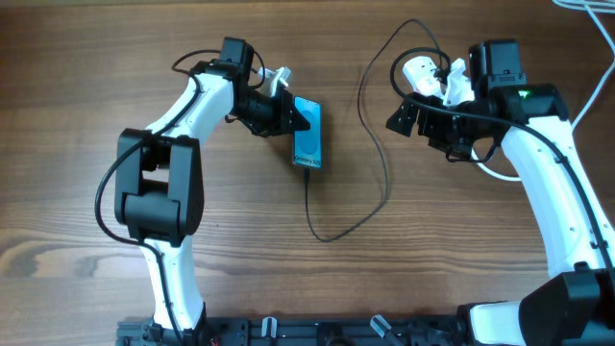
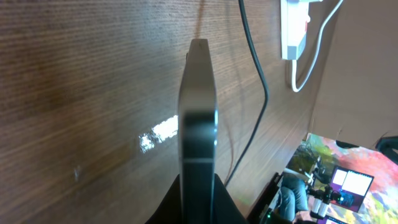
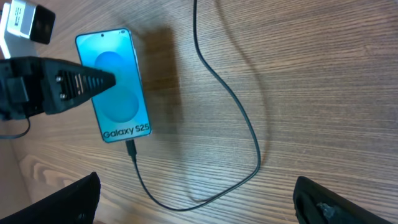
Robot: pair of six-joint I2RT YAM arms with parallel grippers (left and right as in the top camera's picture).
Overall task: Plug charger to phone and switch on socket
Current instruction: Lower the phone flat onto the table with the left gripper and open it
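Pinching phone (image 2: 198, 124) edge-on btwn L gripper (image 1: 296, 115) fingers, charger (image 3: 131, 149) plugged in; R gripper (image 1: 415, 130) wide open, empty

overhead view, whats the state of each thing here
phone: screen lit, clamped between the left fingers
charger: connector plugged into the phone's lower end, cable lying slack
socket: switch position too small to tell
left fingers: shut on the phone
right fingers: open, holding nothing
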